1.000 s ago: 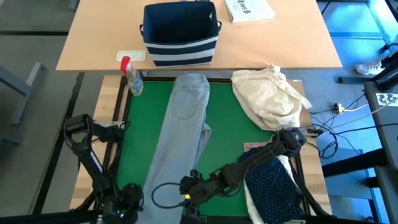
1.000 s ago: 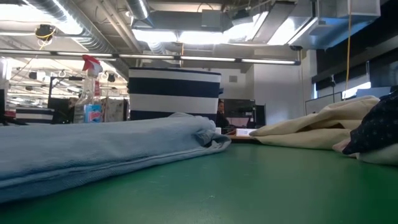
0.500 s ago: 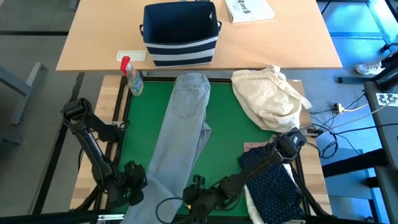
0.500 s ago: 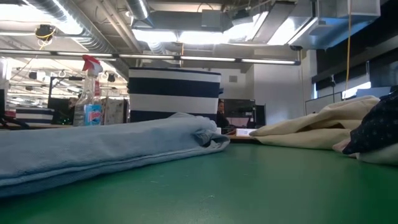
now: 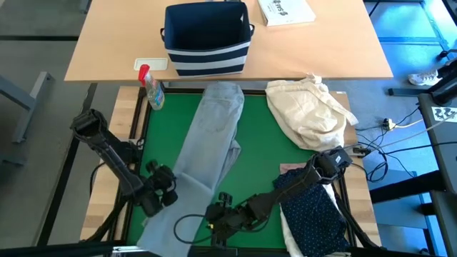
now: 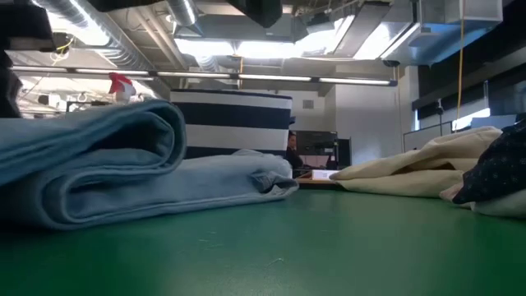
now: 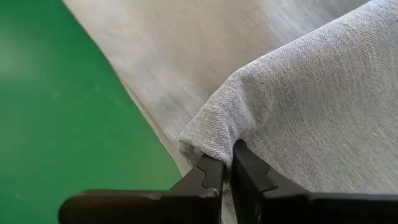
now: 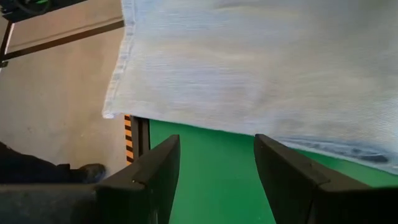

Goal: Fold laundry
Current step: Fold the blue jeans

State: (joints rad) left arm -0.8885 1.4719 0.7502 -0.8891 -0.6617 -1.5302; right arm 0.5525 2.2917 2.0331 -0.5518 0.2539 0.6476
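The light grey jeans (image 5: 214,121) lie lengthwise on the green mat (image 5: 260,160), waistband at the far edge, leg end (image 8: 249,68) hanging over the near edge. My left gripper (image 5: 163,194) is shut on the jeans' left edge in the near half. In the low view the raised cloth forms a rounded fold (image 6: 107,156) over the flat part. My right gripper (image 5: 216,219) hovers open just right of the legs' near end, holding nothing. A navy white-dotted shirt (image 5: 314,214) lies on a white shirt (image 5: 291,234) at the near right, with a pale pink top (image 5: 291,169) just beyond. My left gripper pinches a bunched fold on the left edge of the jeans' leg (image 7: 214,140) between its two fingertips (image 7: 249,171). The fingers slant down from the table's left. The pinched cloth is raised off the mat and curls over, while the rest of the jeans lies flat.
A cream-beige cloth bundle (image 5: 310,111) lies at the mat's far right. On the wooden table beyond are a navy striped bin (image 5: 207,39), a white tray (image 5: 151,64) and a book (image 5: 285,11); a spray bottle stands at the mat's far left corner. Bare mat shows between jeans and bundle.
My left gripper, shut throughout, has travelled from the near left corner toward the far edge and risen, tipping downward. The jeans' near part has risen into a rounded fold over the flat part; the waistband end has stayed put.
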